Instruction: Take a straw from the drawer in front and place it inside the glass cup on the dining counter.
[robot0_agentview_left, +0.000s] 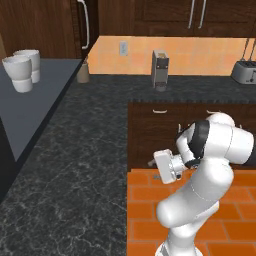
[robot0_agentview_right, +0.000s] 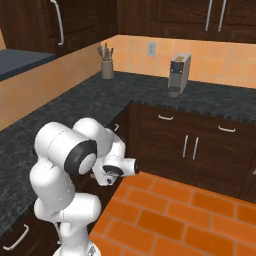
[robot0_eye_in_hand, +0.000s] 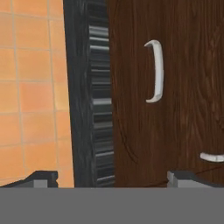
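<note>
Facing drawer (robot0_eye_in_hand: 166, 109) front, claw (robot0_eye_in_hand: 111, 177) spread wide for grab; silver handle (robot0_eye_in_hand: 154, 71) ahead, off centre; drawer shut.

White glossy rounded arm segments, dark joint bands, boxy white wrist, small dark fingertips (robot0_eye_in_hand: 41, 177)

My tool (robot0_eye_in_hand: 109, 177) shows just two dark fingertips (robot0_eye_in_hand: 41, 177) at the bottom of the hand view, the rest cut off. In the right base view my own arm hides the fingers, so their spread cannot be read there. Beside the drawer (robot0_eye_in_hand: 166, 87) handle (robot0_eye_in_hand: 155, 72), a second handle (robot0_eye_in_hand: 212, 156) is cropped by the right edge. The toaster (robot0_agentview_left: 245, 72) is cut by the right edge of the left base view. The contents of the utensil holder (robot0_agentview_right: 107, 67) are wooden-handled utensils.
</note>
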